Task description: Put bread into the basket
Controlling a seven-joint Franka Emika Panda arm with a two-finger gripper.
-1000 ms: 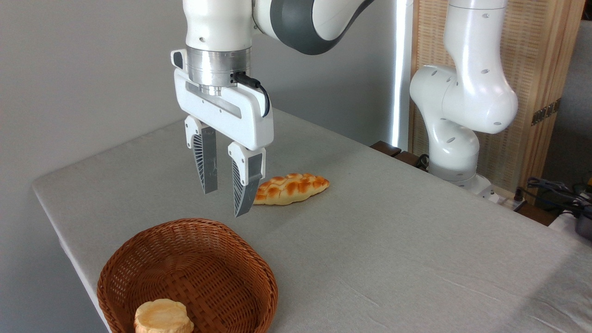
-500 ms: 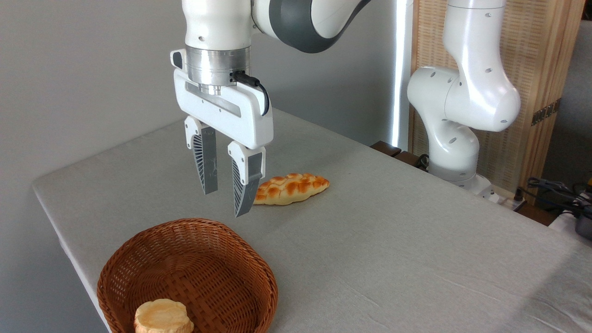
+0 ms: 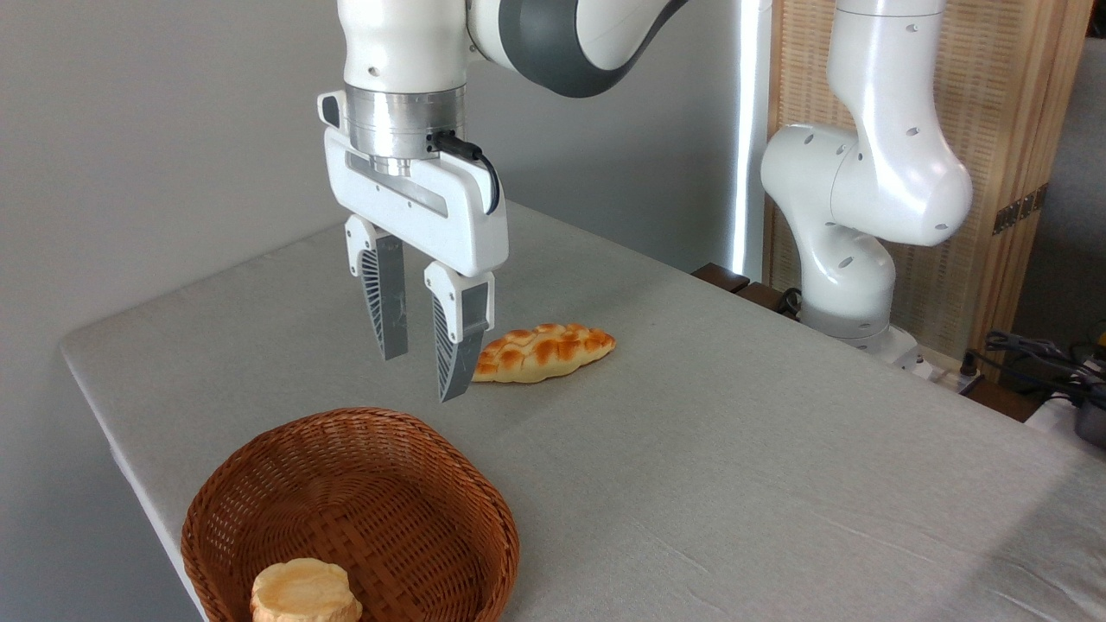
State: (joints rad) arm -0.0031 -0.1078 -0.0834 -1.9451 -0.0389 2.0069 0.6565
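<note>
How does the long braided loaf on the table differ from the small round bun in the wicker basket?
The long, tapered golden-orange braided loaf lies flat on the grey table, outside the round reddish-brown wicker basket; the small round pale-yellow bun already sits inside it. The loaf has a browned lattice top; the bun's top looks plain. The loaf is elongated, the bun squat and puck-shaped. Neither touches the open gripper.
</note>
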